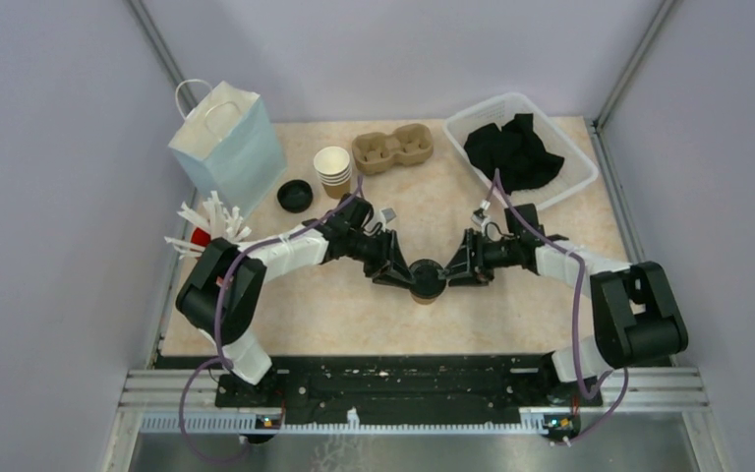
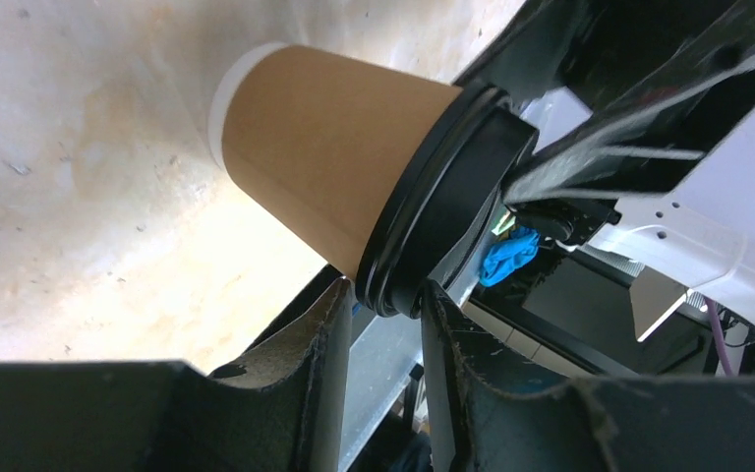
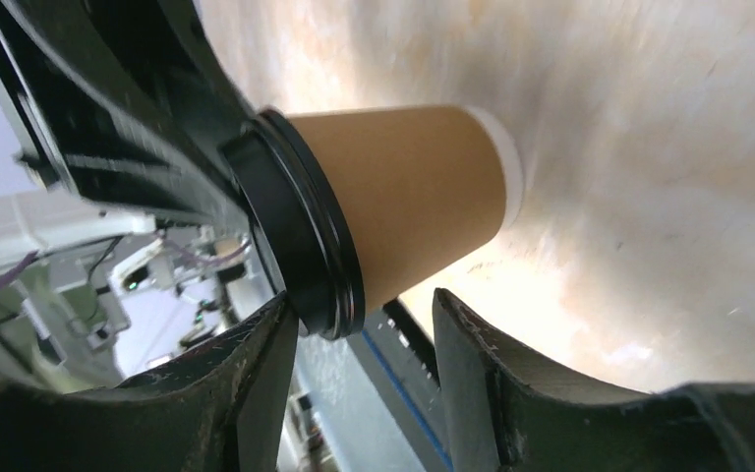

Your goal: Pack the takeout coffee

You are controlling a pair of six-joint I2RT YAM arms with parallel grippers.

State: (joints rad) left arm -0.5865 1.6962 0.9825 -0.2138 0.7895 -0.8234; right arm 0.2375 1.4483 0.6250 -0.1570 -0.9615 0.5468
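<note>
A kraft-brown takeout coffee cup (image 1: 427, 284) with a black lid stands on the table between both arms. In the left wrist view the cup (image 2: 324, 167) has its lid (image 2: 442, 197) pinched at the rim by my left gripper (image 2: 388, 295), both fingers touching it. My left gripper (image 1: 403, 273) comes in from the left. My right gripper (image 1: 452, 275) reaches from the right. In the right wrist view the right gripper (image 3: 364, 300) straddles the lid (image 3: 300, 236) and the cup (image 3: 403, 197). One finger rests against the side of the lid rim; the other stands apart from the cup wall.
At the back stand a pale blue paper bag (image 1: 226, 143), a stack of paper cups (image 1: 333, 167), a loose black lid (image 1: 295, 195) and a two-hole cardboard carrier (image 1: 393, 147). A clear bin (image 1: 575, 157) holds black cloth. A red cup of white sticks (image 1: 202, 234) sits left.
</note>
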